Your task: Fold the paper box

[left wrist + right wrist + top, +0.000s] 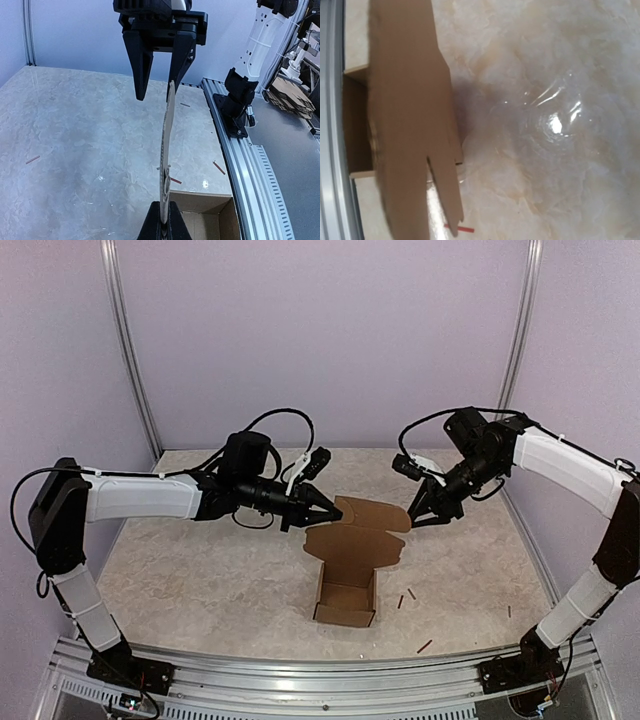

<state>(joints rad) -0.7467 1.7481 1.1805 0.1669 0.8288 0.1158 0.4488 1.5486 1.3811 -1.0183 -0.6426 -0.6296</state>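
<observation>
The brown paper box (345,602) stands open on the table, its lid flap (358,528) raised. My left gripper (330,510) is shut on the flap's left edge; in the left wrist view its fingers (159,227) pinch the flap (168,135), seen edge-on above the open box (202,216). My right gripper (421,518) is open at the flap's right end; in the left wrist view (156,95) the flap's far tip sits between its spread jaws, close to one finger. The right wrist view shows the flap (407,125) and box (355,125), not its own fingers.
Small dark-red sticks lie on the marble table: right of the box (401,601), near the front (424,646), and one under the flap (460,229). An aluminium rail (330,665) runs along the near edge. Lilac walls enclose the back and sides.
</observation>
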